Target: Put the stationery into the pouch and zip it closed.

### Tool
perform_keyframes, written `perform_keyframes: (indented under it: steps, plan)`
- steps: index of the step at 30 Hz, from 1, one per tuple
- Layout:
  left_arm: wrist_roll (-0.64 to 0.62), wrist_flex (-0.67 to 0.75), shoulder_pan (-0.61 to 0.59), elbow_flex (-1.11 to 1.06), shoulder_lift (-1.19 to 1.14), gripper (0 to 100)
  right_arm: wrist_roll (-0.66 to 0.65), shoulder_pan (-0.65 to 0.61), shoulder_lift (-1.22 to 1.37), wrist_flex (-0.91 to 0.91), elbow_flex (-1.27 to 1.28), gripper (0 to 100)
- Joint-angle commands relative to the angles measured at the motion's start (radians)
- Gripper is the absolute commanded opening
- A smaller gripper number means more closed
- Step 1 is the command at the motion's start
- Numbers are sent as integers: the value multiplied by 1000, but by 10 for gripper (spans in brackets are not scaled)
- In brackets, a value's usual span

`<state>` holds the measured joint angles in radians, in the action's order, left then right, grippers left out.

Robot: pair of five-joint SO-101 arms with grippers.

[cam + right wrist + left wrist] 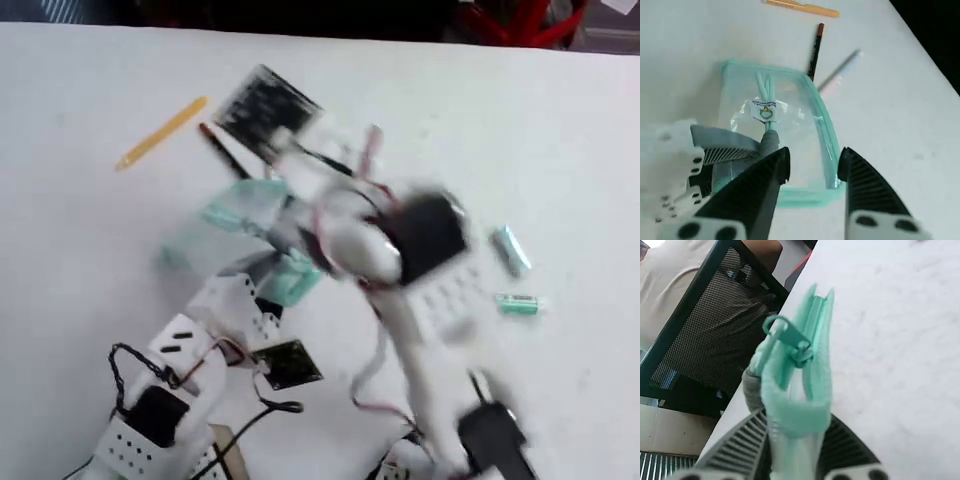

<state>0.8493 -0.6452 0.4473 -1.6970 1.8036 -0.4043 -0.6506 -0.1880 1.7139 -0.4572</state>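
Left pincer (795, 427) tight on the zip edge of the pouch (812, 340); right pincer (815, 159) apart above it.

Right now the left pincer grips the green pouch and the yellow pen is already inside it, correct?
Not quite. The left pincer does grip the green pouch, but the yellow pen lies on the table outside it, as the high view shows.
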Motion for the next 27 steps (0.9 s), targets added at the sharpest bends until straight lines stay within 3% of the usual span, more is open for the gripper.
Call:
perform_keyframes:
  steps: [1,7,14,21,27]
  plan:
    - [3,-5,31,2,-18,23,14,-10,180,8,-112,171]
    - [3,-3,28,2,-18,24,14,-30,340,13,-38,170]
    - [2,0,33,2,-18,24,8,-65,206,13,161,170]
    - [-3,2,33,2,-16,24,8,-125,88,13,189,170]
    - [-5,2,33,2,-16,24,8,-142,125,13,262,159]
